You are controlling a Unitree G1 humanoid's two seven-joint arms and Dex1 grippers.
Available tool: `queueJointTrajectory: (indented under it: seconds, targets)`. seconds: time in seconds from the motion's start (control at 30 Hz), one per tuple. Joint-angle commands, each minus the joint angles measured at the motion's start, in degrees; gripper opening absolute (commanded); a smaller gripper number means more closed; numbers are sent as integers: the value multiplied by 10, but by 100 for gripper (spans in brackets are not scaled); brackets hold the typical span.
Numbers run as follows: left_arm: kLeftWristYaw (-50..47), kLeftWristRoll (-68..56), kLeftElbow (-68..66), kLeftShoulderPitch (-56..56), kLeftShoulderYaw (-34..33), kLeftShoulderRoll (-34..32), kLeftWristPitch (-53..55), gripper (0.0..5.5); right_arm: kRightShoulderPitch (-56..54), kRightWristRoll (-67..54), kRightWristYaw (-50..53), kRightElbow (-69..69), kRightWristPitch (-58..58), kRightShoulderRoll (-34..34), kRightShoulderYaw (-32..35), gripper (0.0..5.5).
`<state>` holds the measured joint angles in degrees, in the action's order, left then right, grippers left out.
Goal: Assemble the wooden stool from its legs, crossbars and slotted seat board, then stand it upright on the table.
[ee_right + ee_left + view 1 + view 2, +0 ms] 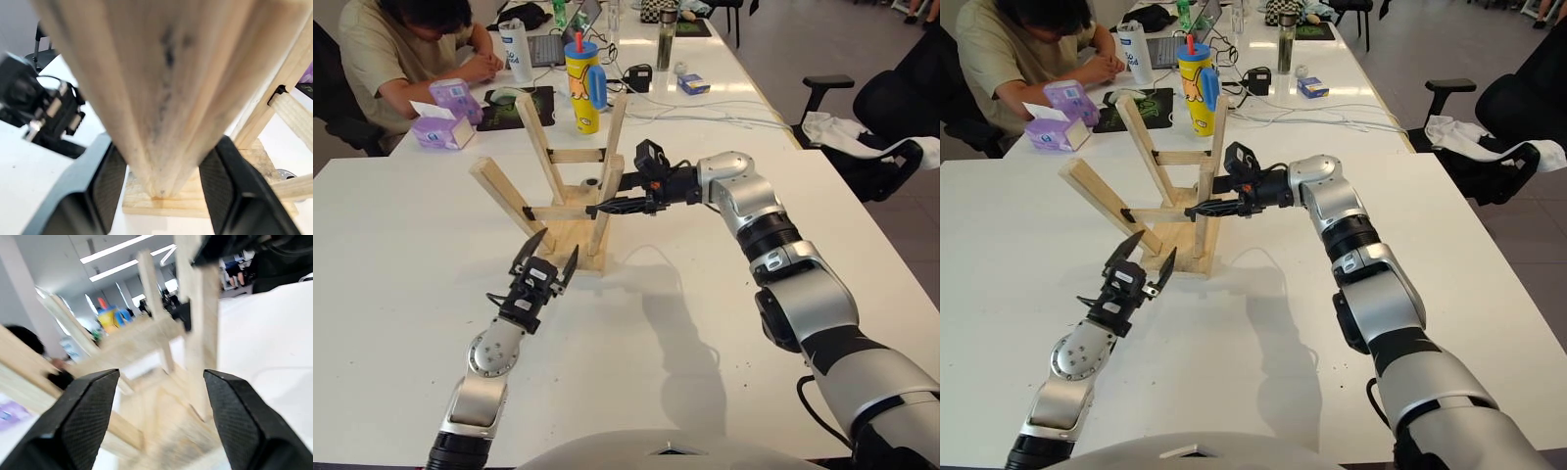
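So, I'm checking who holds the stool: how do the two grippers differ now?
The right gripper has its jaws clamped on a stool leg; the left gripper has its jaws open, holding nothing. The right gripper is raised partway up the leg; the left gripper sits low by the seat board. Both face the upturned stool.

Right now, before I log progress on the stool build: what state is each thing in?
stool: upside down, seat board on the table, legs up, crossbars fitted.
right claw: shut on one stool leg.
left claw: open, at the seat board's near edge, holding nothing.
yellow cup: upright.
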<state>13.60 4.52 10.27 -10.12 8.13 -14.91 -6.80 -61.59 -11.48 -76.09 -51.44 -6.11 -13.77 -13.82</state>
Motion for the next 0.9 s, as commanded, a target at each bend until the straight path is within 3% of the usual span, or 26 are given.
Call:
queueJointTrajectory:
  seconds: [0.03,0.5,0.53,0.77,0.9]
  targets:
    - [10,-35,-31,21,2,29,78,325,11,40,13,-28,11,-14,-6,206]
    - [5,-53,-36,30,-5,55,129,325,-67,50,16,-99,53,-7,9,206]
    - [3,-55,-37,31,-6,58,132,325,-59,38,23,-94,43,-5,20,243]
    - [-9,-72,-32,25,-28,74,130,325,41,-32,67,46,-31,-12,106,358]
    - [-9,-73,-41,32,-37,71,131,325,145,-36,81,181,-97,-26,96,375]
